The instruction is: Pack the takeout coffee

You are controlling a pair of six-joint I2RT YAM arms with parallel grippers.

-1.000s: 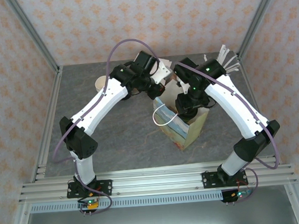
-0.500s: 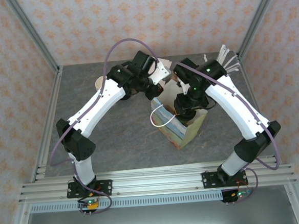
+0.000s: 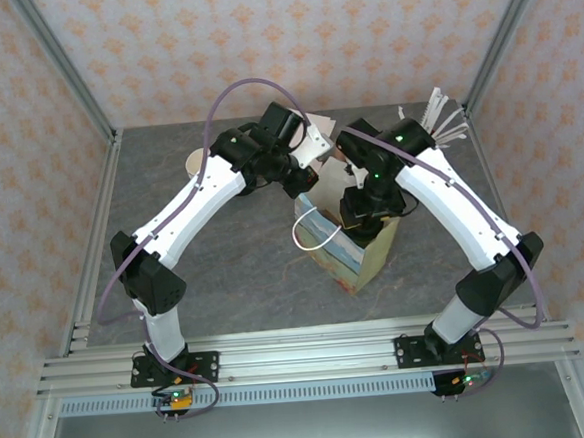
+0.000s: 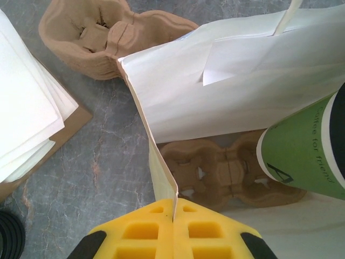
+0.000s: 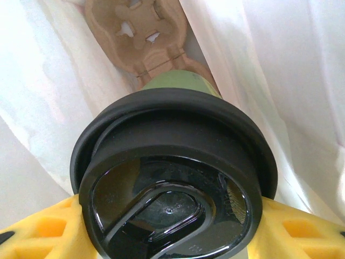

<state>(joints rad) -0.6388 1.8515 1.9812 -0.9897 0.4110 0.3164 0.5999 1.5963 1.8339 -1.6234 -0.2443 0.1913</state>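
With the left gripper (image 4: 173,215) pinched tight on the bag (image 4: 242,91) rim, the right gripper (image 5: 172,229) has sunk deeper into the bag, clasping the cup (image 5: 172,178) just above the carrier (image 5: 137,32) beneath it, so seating looks close.

Your inventory, two arms: left arm (image 3: 196,201) and right arm (image 3: 467,212), each with white shell links and black joint housings (image 3: 154,281). One purple cable (image 3: 247,82) runs along the left, and a second purple cable (image 3: 536,297) along the right. You will find small green lights (image 3: 401,134) on the right's upper housing. Black base plates (image 3: 177,367) have red and yellow wiring beneath. Your left gripper (image 4: 174,208) has yellow pads (image 4: 141,233) with square waffle recesses and black backing. Your right gripper (image 5: 167,237) has matching yellow fingers (image 5: 46,229)
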